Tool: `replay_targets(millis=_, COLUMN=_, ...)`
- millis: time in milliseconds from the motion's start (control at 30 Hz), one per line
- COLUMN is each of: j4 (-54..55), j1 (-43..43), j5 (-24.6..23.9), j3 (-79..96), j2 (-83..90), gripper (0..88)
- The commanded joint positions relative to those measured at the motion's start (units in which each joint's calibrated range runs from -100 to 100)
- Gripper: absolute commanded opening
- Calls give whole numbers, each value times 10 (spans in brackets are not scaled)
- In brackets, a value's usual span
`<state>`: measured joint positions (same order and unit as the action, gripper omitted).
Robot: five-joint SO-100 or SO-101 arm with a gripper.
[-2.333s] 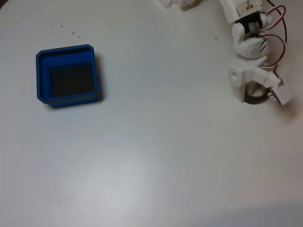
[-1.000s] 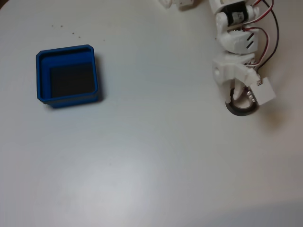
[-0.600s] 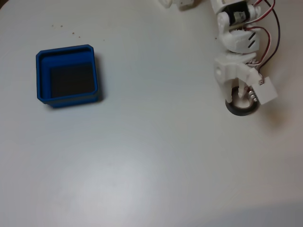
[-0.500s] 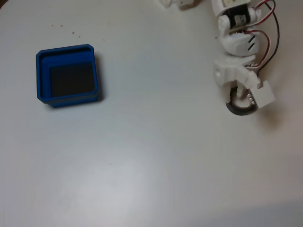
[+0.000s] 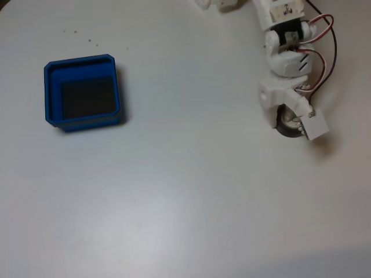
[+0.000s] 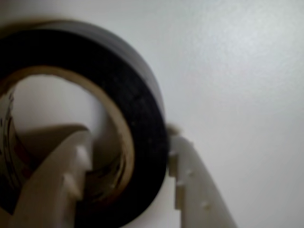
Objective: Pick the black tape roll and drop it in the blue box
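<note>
Over at three o'clock on the white counter (image 5: 185,191), the black tape roll (image 5: 285,128) lies flat under the arm. One of the fingers (image 6: 52,190) sits inside the pale core and the other outside, not yet closed on the roll's wall, a position suited to lifting a ring. Well apart at nine o'clock, the blue box (image 5: 52,92) waits open-topped for the drop.

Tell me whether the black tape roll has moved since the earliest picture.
Yes. In the fixed view, the black tape roll now lies left of its earlier spot, slightly closer to the blue box.
</note>
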<state>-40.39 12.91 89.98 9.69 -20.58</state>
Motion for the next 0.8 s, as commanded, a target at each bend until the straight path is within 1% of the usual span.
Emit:
replay_targets(millis=0, j4=2, j1=-3, j5=-2, j3=-30, j2=5, gripper=109)
replay_targets(millis=100, j4=1, j1=-3, j5=-2, j3=-29, j2=5, gripper=16)
replay_targets(millis=133, j4=1, j1=-3, j5=-2, j3=-29, j2=5, gripper=0)
replay_targets(millis=267, j4=-3, j1=-8, j5=-1, j3=-29, j2=5, gripper=14)
replay_targets(millis=767, j4=-6, j1=-10, j5=0, j3=-33, j2=12, gripper=10)
